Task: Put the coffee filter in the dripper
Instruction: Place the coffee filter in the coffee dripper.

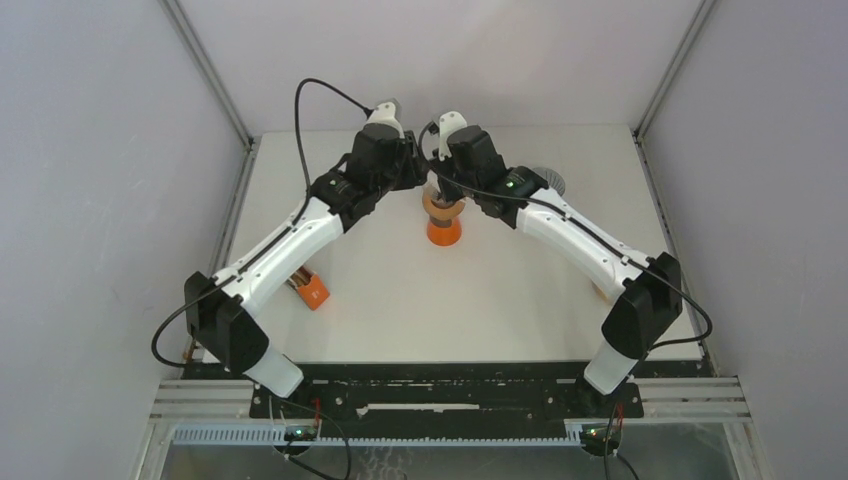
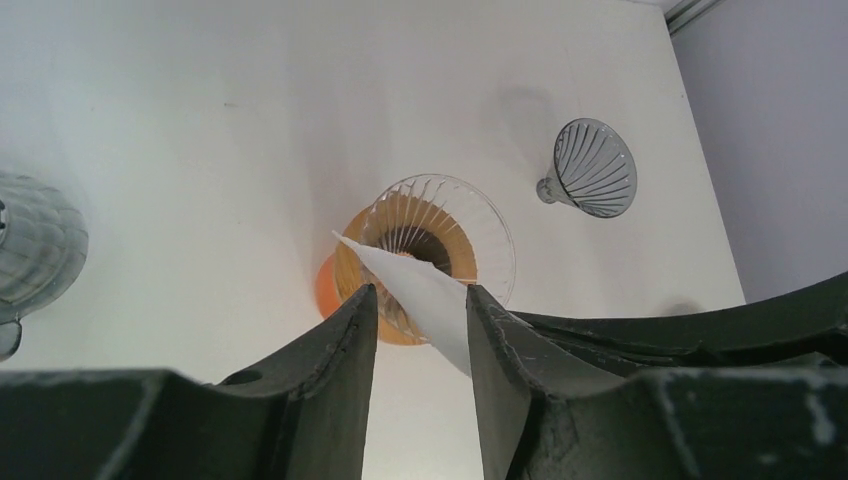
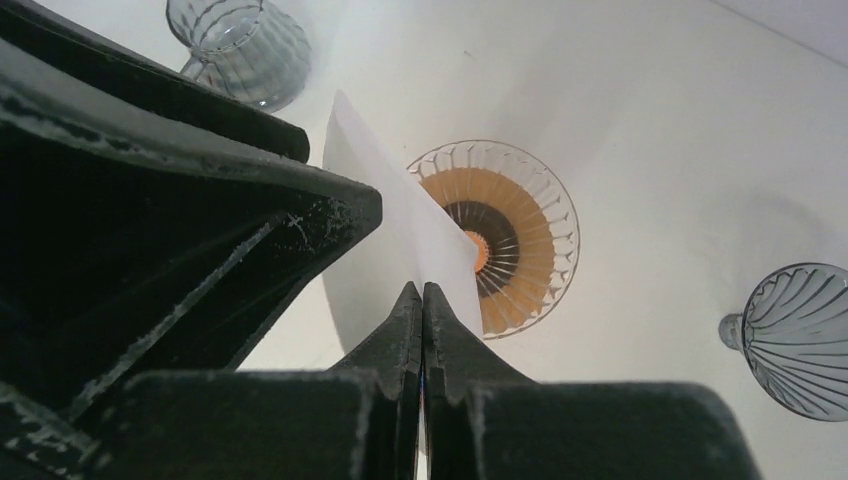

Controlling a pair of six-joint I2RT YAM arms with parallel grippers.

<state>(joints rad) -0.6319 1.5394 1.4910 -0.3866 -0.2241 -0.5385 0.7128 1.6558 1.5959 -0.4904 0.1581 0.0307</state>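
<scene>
The dripper (image 1: 443,215) is clear ribbed glass on an orange base and stands mid-table under both wrists. It also shows from above as the dripper (image 2: 440,240) and the dripper (image 3: 510,240). A white paper coffee filter (image 3: 385,230) hangs folded flat just above its rim, and my right gripper (image 3: 422,287) is shut on the filter's edge. My left gripper (image 2: 420,292) is open. The coffee filter (image 2: 425,295) passes between its fingers, lying against the right-hand one and apart from the left-hand one. In the top view both grippers (image 1: 430,178) meet over the dripper, and the filter is hidden there.
A grey ribbed glass dripper (image 1: 548,180) stands upright at the back right, also seen as the grey dripper (image 2: 595,168). Another grey glass piece (image 2: 35,245) sits to the left. A small orange object (image 1: 312,290) lies beside the left arm.
</scene>
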